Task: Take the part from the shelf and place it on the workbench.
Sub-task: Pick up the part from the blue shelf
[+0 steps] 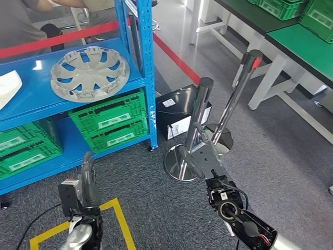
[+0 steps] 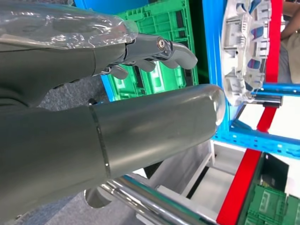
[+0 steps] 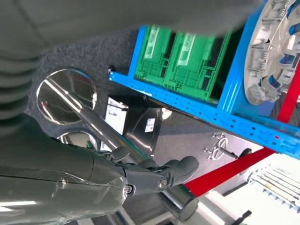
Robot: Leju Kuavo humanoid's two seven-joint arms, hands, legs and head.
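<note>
Both hands empty, low over grey carpet; part on blue shelf.

Left hand [image 1: 87, 182] hung near the yellow floor marking [image 1: 117, 219], fingers [image 2: 169, 49] extended and apart from the thumb [image 2: 159, 124], nothing between them. Right hand [image 1: 200, 156] was raised beside the chrome barrier posts [image 1: 198, 120], its fingers [image 3: 166, 173] likewise extended and loosely apart, holding nothing. The part, a grey wheel cover [image 1: 89, 72], lay flat on the upper level of the blue shelf [image 1: 145, 57], near its right upright and well apart from both hands. Green crates [image 1: 110, 120] sat on the lower level beneath it. A black box [image 1: 177, 107] stood on the floor just beside the shelf foot. Workbench tops with green surfaces [image 1: 310, 47] stood well to the right.
</note>
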